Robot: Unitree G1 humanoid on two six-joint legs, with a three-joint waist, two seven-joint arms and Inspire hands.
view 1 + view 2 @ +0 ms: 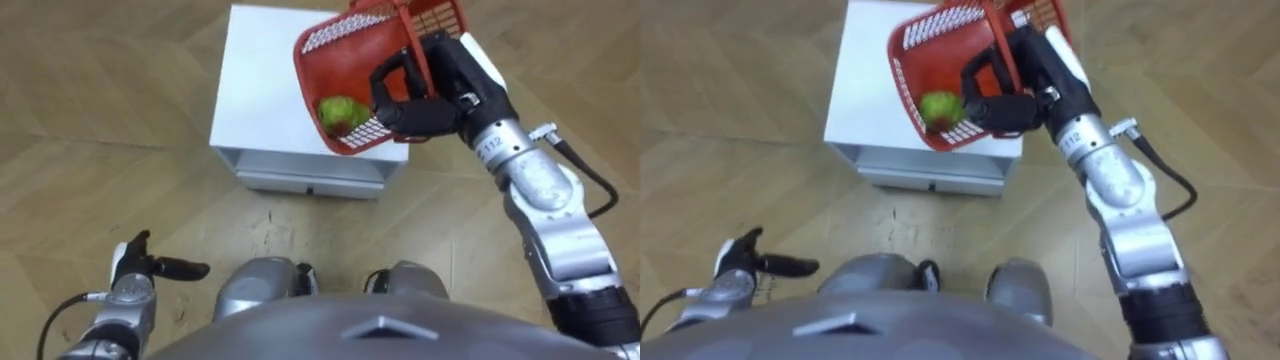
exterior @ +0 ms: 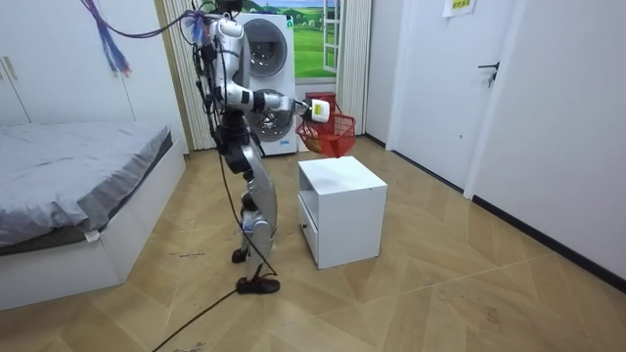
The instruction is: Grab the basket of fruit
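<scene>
A red plastic fruit basket [image 1: 350, 70] hangs tilted in the air above the right part of a white cabinet [image 1: 262, 90]. A green fruit [image 1: 340, 112] lies in its lower corner. My right hand [image 1: 415, 100] is shut on the basket's handle, with dark fingers curled round it. In the room view the basket [image 2: 328, 127] is held out over the cabinet [image 2: 340, 210] at waist height. My left hand [image 1: 150, 266] hangs low at the left, its fingers straight and holding nothing.
The cabinet stands on a wooden floor [image 1: 90, 130] and has a drawer [image 1: 310, 185] in its front. In the room view a bed [image 2: 68, 186] lies at the left, a washing machine [image 2: 269, 83] stands behind me, and a white door [image 2: 494, 88] is at the right.
</scene>
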